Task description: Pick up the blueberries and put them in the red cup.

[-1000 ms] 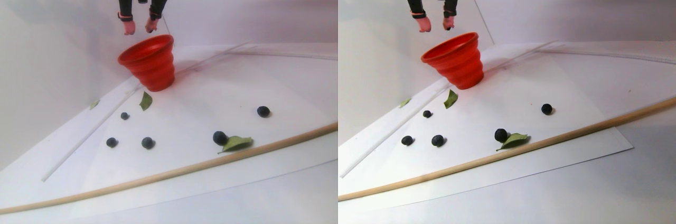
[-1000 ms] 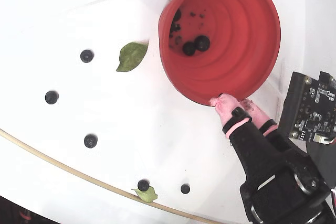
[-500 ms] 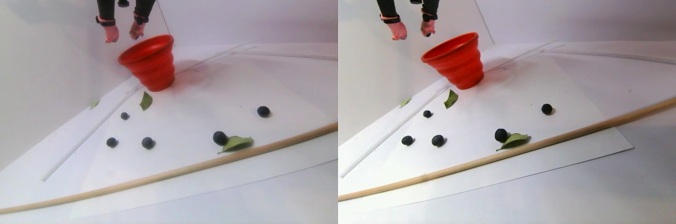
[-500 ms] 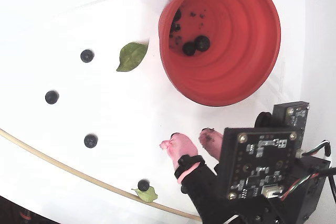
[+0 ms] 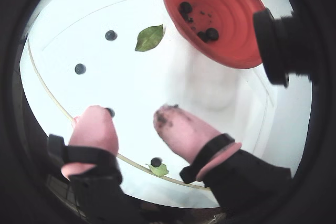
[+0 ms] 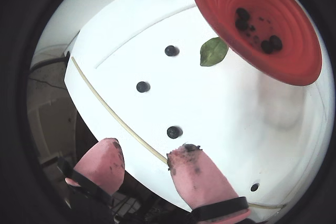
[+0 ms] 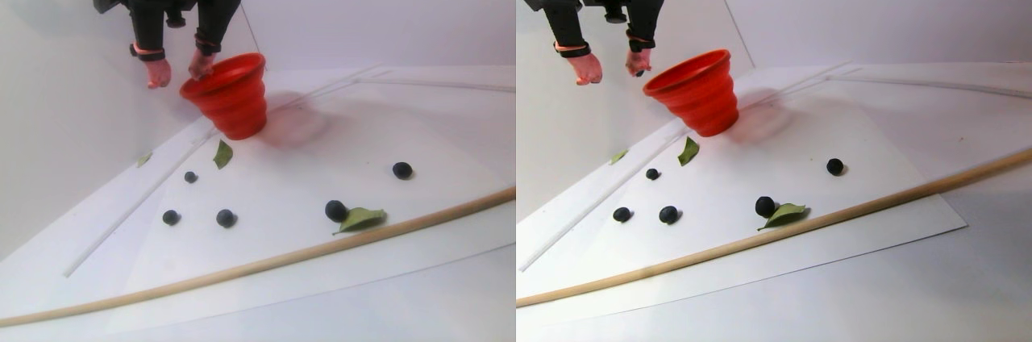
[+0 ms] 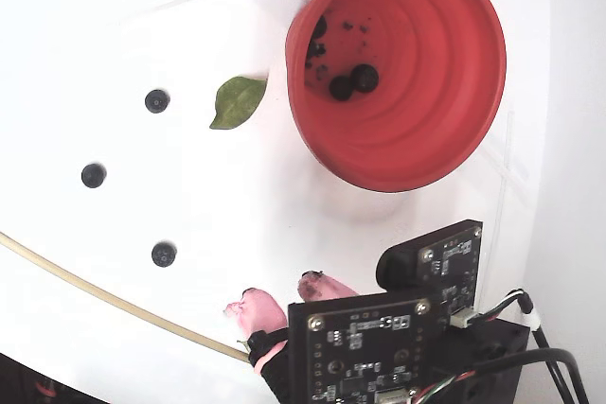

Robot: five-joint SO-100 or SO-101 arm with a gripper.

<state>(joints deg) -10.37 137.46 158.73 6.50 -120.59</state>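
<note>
The red cup (image 7: 230, 100) stands at the back left of the white sheet, and four blueberries (image 8: 364, 77) with dark specks lie in its bottom (image 5: 211, 33). Several loose blueberries (image 7: 226, 218) are spread over the sheet in front of it, also seen in a wrist view (image 6: 174, 131) and the fixed view (image 8: 163, 254). My gripper (image 7: 177, 74) hangs in the air just left of the cup's rim. It is open, with nothing between the stained pink fingertips (image 5: 170, 116). In the fixed view the gripper (image 8: 279, 295) is below the cup.
A long wooden stick (image 7: 282, 257) runs along the sheet's front edge. One green leaf (image 7: 222, 154) lies near the cup and another (image 7: 360, 217) touches a berry by the stick. A white wall stands behind the cup. A circuit board (image 8: 365, 347) rides on the arm.
The open gripper has drifted off the cup's mouth, leftward and lower in the stereo view and toward the bottom edge in the fixed view. Berries and cup have not moved.
</note>
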